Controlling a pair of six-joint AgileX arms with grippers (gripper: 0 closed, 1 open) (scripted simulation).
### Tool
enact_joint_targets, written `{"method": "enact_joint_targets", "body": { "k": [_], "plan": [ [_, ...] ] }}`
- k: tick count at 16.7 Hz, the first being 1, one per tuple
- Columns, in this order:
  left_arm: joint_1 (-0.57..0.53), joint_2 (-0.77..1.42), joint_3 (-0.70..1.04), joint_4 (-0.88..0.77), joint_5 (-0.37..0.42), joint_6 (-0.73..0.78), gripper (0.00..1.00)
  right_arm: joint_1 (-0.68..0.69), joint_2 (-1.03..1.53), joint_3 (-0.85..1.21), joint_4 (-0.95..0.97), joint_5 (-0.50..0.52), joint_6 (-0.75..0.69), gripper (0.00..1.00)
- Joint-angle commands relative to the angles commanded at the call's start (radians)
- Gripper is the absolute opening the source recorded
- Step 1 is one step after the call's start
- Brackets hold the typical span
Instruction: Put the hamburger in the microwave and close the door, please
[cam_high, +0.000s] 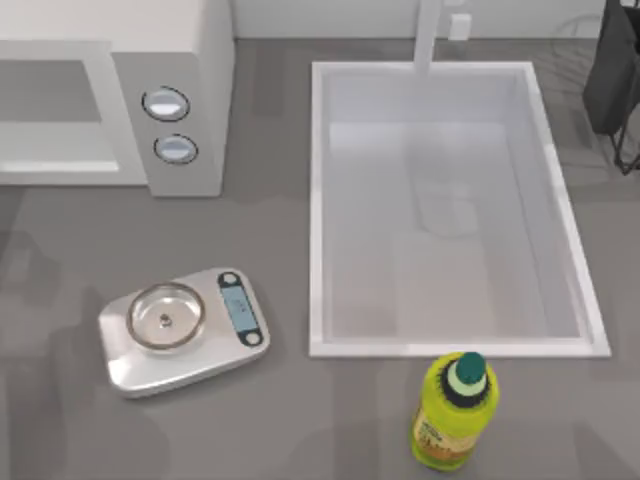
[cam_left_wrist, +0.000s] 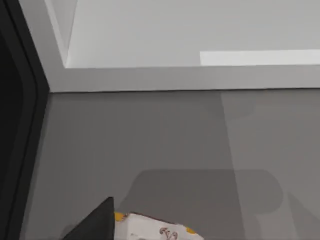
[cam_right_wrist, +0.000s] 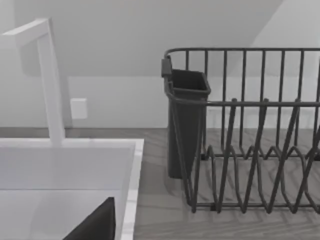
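Note:
The white microwave (cam_high: 190, 60) stands at the table's back left, its two round dials (cam_high: 166, 104) on the panel beside the cavity. The cavity front (cam_high: 50, 110) shows grey inside a pale frame; I cannot tell whether the door stands across it. In the left wrist view a dark finger (cam_left_wrist: 95, 225) of my left gripper hovers over a grey surface before a white ledge (cam_left_wrist: 175, 77). Next to it lies a white thing with yellow spots (cam_left_wrist: 160, 231); I cannot tell if it is the hamburger. A dark finger (cam_right_wrist: 95, 224) of my right gripper hangs over the sink's rim.
A silver kitchen scale (cam_high: 185, 330) lies front left. A white sink (cam_high: 320, 200) with a tap (cam_high: 428, 35) takes up the middle right. A yellow bottle (cam_high: 455, 412) stands at the front, and a dark wire dish rack (cam_right_wrist: 250, 130) at the back right.

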Motion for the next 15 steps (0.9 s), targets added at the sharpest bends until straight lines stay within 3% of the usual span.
{"method": "enact_joint_targets", "body": {
  "k": [8, 15],
  "plan": [
    [0.041, -0.142, 0.124, -0.289, 0.003, -0.020, 1.00, 0.000, 0.000, 0.000, 0.000, 0.000, 0.000, 1.00],
    [0.042, -0.146, 0.142, -0.329, 0.016, -0.029, 1.00, 0.000, 0.000, 0.000, 0.000, 0.000, 0.000, 1.00]
  ]
}}
